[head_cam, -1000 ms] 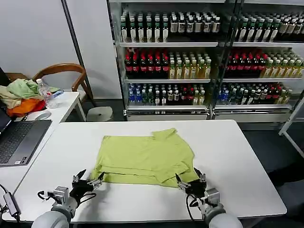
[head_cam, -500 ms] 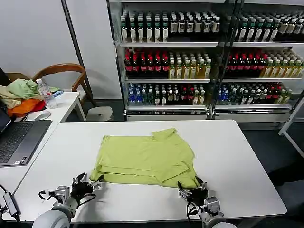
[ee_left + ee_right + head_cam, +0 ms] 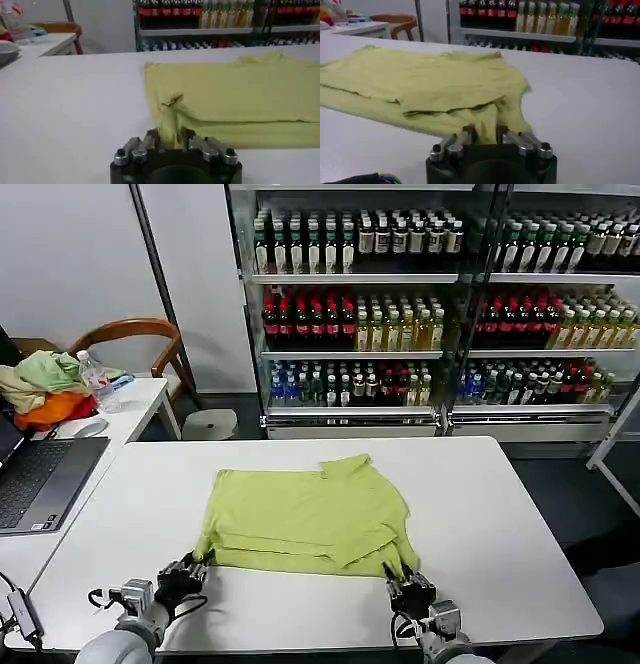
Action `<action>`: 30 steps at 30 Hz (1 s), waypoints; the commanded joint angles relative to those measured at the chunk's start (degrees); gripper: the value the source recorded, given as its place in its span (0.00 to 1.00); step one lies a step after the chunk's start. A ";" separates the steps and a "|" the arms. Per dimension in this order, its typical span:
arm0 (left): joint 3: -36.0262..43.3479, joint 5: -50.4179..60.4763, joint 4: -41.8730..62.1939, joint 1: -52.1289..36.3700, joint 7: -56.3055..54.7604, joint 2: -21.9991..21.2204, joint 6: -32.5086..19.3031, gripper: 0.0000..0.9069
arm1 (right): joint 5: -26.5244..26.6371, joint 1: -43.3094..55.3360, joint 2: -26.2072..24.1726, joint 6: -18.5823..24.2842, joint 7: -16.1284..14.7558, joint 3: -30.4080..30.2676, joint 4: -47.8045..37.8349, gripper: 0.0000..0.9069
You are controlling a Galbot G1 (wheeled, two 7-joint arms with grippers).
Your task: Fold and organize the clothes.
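On the far left, a side table (image 3: 140,399) carries a laptop (image 3: 40,479), a water bottle (image 3: 93,379) and a heap of clothes (image 3: 40,384), with a wooden chair (image 3: 130,344) behind it, all well clear of the action.

Now the main table (image 3: 500,514). The left gripper (image 3: 187,569) sits at the cloth's near edge, fingers closed down tight on the near left corner of the T-shirt (image 3: 310,519). The left wrist view shows that corner (image 3: 170,127) pulled in between the two fingers (image 3: 150,137), cloth bunched there.

The T-shirt lies mid-table, folded partway, one sleeve poking toward the far edge, its near hem running well short of the table's near edge.

Over to the right gripper (image 3: 405,584), at the near right corner of the cloth. The right wrist view has a tongue of fabric (image 3: 487,125) running in between its fingers (image 3: 467,135), which pinch it.

Behind the table stand drink coolers (image 3: 400,304), packed with bottles, nothing between them and the shirt.
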 commanded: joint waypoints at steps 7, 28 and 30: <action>-3.85 1.90 -6.40 9.12 1.52 -1.09 -1.72 0.04 | -1.29 -9.48 -2.72 0.71 -1.75 3.51 7.70 0.00; -10.28 6.32 -16.43 27.04 0.83 -3.33 -3.82 0.06 | -5.19 -17.93 -4.85 2.16 -1.65 4.66 12.41 0.00; -10.39 6.49 -16.29 26.97 0.79 -3.15 -3.78 0.06 | -5.55 -18.49 -4.63 2.30 -1.59 4.50 12.67 0.00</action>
